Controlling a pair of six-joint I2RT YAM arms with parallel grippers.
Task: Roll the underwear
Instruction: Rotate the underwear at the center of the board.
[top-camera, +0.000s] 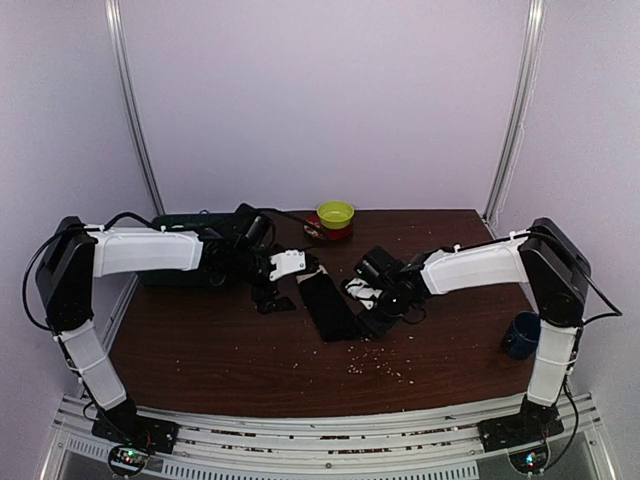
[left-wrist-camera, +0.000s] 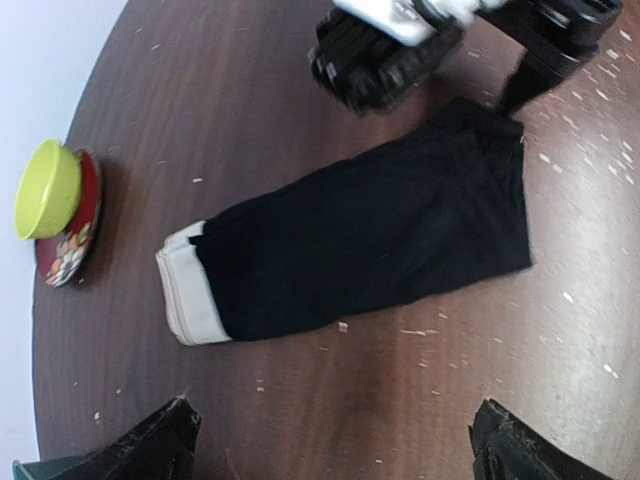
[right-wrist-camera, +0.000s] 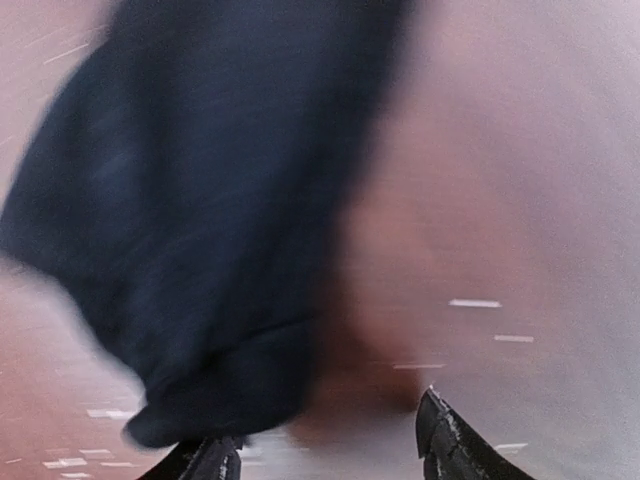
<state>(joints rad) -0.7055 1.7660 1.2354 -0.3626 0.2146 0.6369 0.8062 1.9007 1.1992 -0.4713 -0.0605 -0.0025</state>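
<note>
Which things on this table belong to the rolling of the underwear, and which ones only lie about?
For the job:
- plain black underwear with a white band
- left gripper
- right gripper

Lying about:
- green bowl on red plate
- blue mug
- scattered crumbs

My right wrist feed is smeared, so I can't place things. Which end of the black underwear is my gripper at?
Observer: The right gripper is at the plain end. The underwear lies flat as a strip, its white band at the opposite end, toward the green bowl.
Operator: And the left gripper?
Observer: The left gripper hovers open, short of the strip, touching nothing.
Operator: Obstacles near my arm?
Observer: A blue mug stands by the table's right edge, apart from the underwear.
</note>
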